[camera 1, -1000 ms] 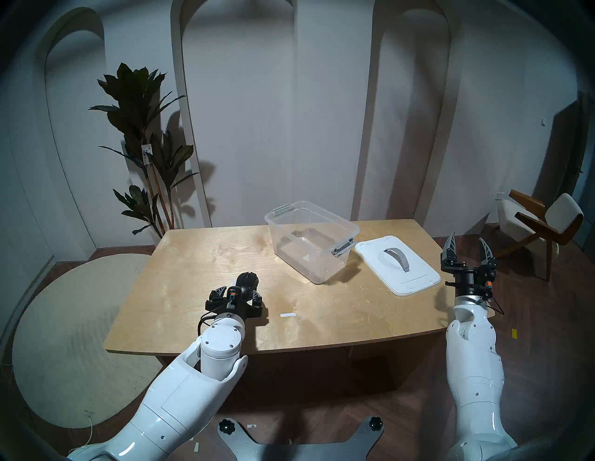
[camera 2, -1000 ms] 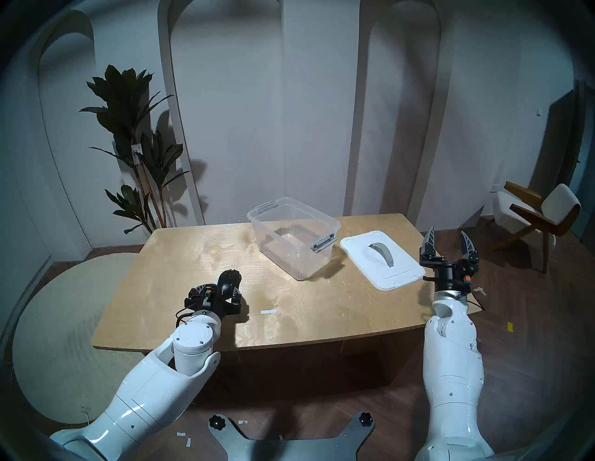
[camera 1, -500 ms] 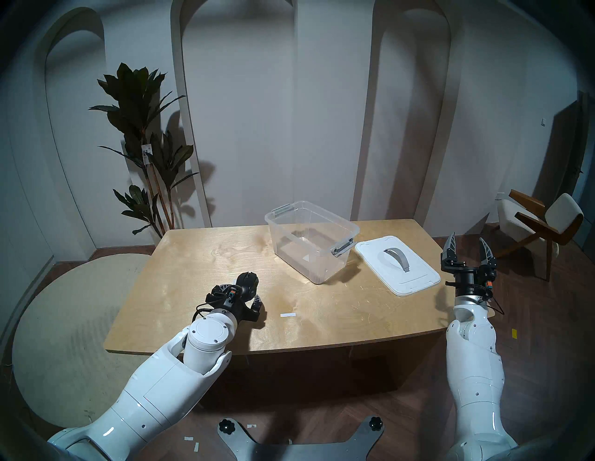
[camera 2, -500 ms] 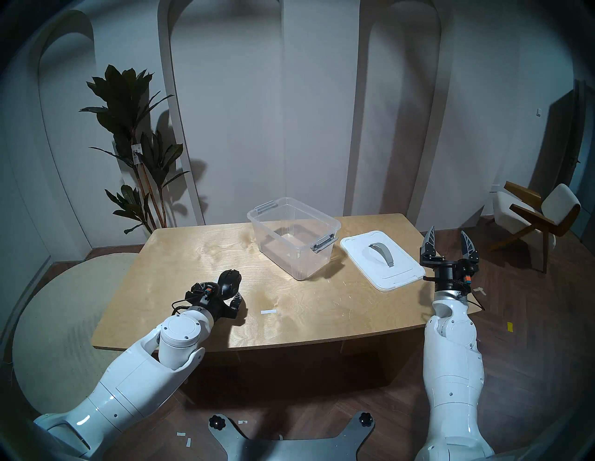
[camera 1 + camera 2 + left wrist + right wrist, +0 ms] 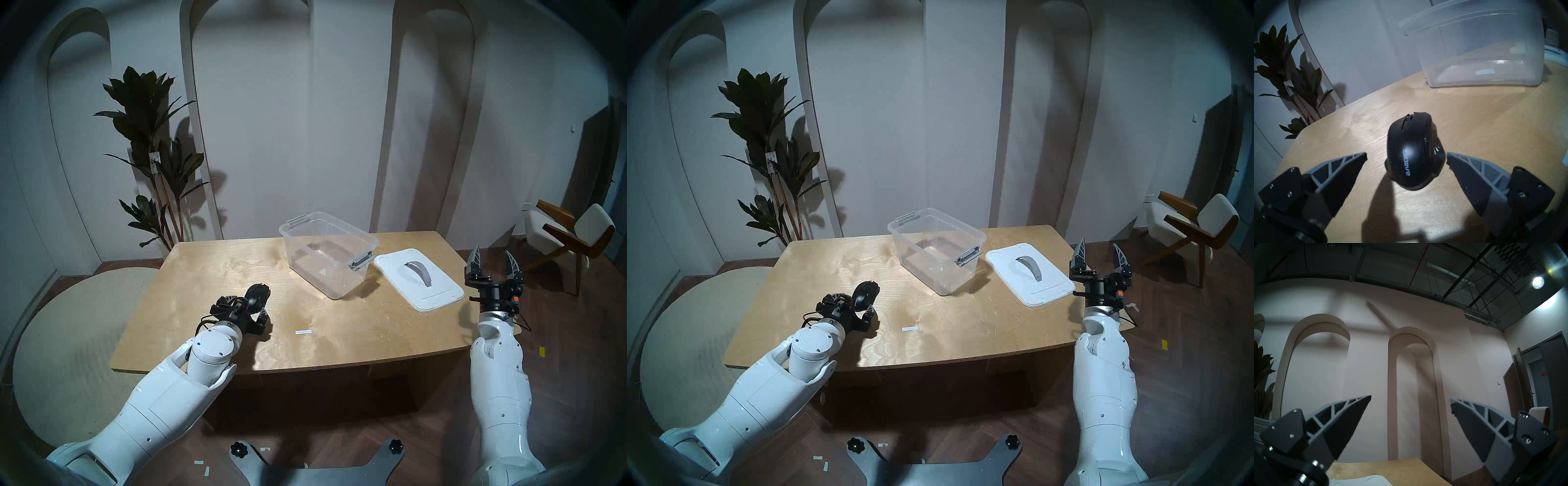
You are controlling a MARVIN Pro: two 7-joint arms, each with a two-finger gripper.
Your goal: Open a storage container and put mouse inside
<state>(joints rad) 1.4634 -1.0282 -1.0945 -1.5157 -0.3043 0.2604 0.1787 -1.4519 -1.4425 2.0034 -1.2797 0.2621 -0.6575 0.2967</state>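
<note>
Left wrist view has the left gripper [image 5: 1407, 157] spread wide around the black mouse [image 5: 1414, 152] on the table [image 5: 1474, 135], seemingly not touching it, with the lidless storage container [image 5: 327, 253] beyond; the head views have the right gripper [image 5: 493, 259] gaping empty beside the lid [image 5: 419, 278]

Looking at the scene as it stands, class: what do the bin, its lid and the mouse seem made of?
Bin: clear, glossy plastic, apparently; the table shows through its walls.
Lid: opaque white plastic, probably, smooth and moulded, with a grey handle.
Mouse: black, matte plastic, seemingly; only soft highlights, pale printed lettering.
</note>
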